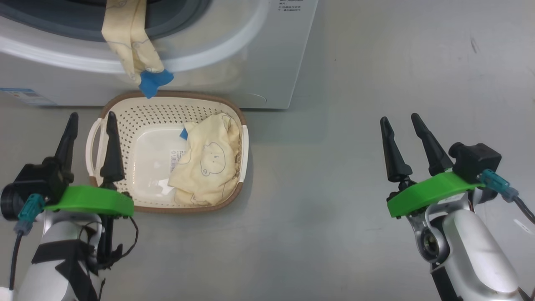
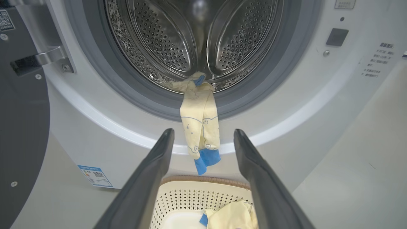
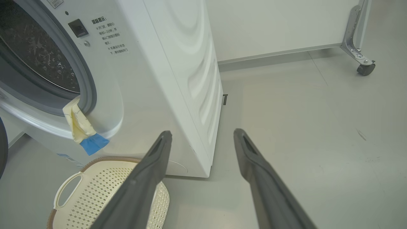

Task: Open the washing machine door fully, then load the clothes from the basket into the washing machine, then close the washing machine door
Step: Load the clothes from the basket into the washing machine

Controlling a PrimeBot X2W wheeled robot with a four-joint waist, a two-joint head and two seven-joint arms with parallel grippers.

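The clothes were two small cream-yellow fabric pieces with outline bear drawings and blue patches. The crumpled garment (image 1: 207, 167) lay in the right half of the small rectangular cream plastic basket (image 1: 167, 97), which had perforated sides and a brown rim. The rest of its bottom was bare but for a label sticker (image 1: 174, 161). The basket sat on the grey floor (image 1: 334, 209) just in front of the big white front-loading washing machine (image 1: 250, 62).

The hanging garment (image 2: 200, 124) drooped half out of the machine. Its top end was caught at the lip of the perforated steel drum (image 2: 165, 41), and its blue tip dangled past the grey seal (image 2: 127, 92) above the basket's rim. The dark washing machine door (image 2: 22, 133) stood swung open.

Both pieces looked light, limp and unbreakable. I judged that a pinch on a bunched fold would lift either, though the hanging one seemed likely to slide out if merely nudged.

The left gripper (image 1: 92, 113) hovered by the basket's left handle with its jaws spread wide and empty. The right gripper (image 1: 399, 117), well off over bare floor, gaped likewise and held nothing.
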